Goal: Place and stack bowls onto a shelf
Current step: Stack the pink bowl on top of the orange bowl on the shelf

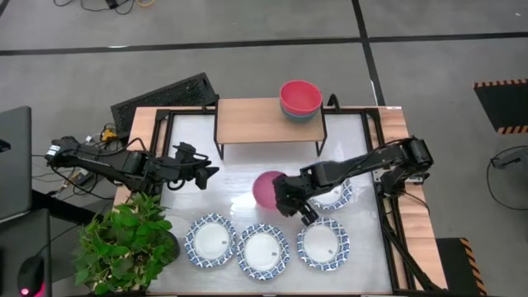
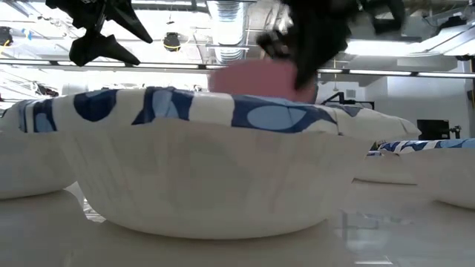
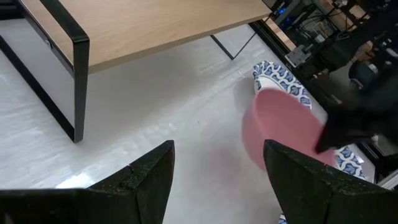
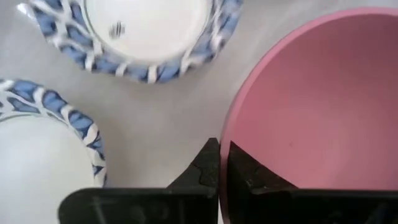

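A pink bowl (image 1: 266, 188) sits in my shut right gripper (image 1: 290, 205) in front of the shelf (image 1: 268, 120); it also shows in the low view (image 2: 249, 78) and the left wrist view (image 3: 280, 127). On the shelf's right end a red-pink bowl (image 1: 300, 95) rests nested in a green-blue bowl (image 1: 299, 115). Three blue-rimmed white bowls (image 1: 262, 250) stand in a row along the table's near edge, and another (image 1: 337, 195) lies under my right arm. My left gripper (image 1: 205, 172) hangs open above the table, left of the shelf. My right gripper has the pink bowl by its rim (image 4: 225, 134), one finger (image 4: 245, 171) inside and the other (image 4: 205, 165) outside. It comes slanting down from the table's right side. The bowl is tilted and seems lifted off the table.
A potted green plant (image 1: 124, 243) stands at the table's near left corner. A dark keyboard (image 1: 165, 95) lies at the far left. The shelf's left and middle board is bare. One patterned bowl (image 2: 200, 163) fills the low view's foreground.
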`<state>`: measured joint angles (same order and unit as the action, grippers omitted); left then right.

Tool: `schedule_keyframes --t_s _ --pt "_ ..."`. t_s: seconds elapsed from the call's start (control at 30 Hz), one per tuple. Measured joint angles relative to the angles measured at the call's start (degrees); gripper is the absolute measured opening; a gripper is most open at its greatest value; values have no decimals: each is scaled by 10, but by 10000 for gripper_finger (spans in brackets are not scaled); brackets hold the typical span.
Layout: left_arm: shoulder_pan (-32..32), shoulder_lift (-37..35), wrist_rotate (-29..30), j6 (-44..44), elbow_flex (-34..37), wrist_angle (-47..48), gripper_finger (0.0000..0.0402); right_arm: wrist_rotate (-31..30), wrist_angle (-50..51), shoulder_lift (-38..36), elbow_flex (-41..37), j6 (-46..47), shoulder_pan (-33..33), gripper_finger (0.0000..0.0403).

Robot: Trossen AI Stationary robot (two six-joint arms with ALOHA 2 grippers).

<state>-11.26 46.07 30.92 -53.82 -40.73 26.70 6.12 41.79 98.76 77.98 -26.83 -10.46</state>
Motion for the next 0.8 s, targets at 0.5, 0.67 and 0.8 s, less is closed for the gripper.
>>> schedule_keyframes --t_s 0.5,0.67,0.8 --pt "0 0 2 0 0 0 234 -259 191 -2 376 -148 122 25" --pt "0 0 2 0 0 0 234 -296 241 -2 404 -85 235 25" --pt "0 0 2 0 0 1 234 -254 282 0 401 -28 320 25"
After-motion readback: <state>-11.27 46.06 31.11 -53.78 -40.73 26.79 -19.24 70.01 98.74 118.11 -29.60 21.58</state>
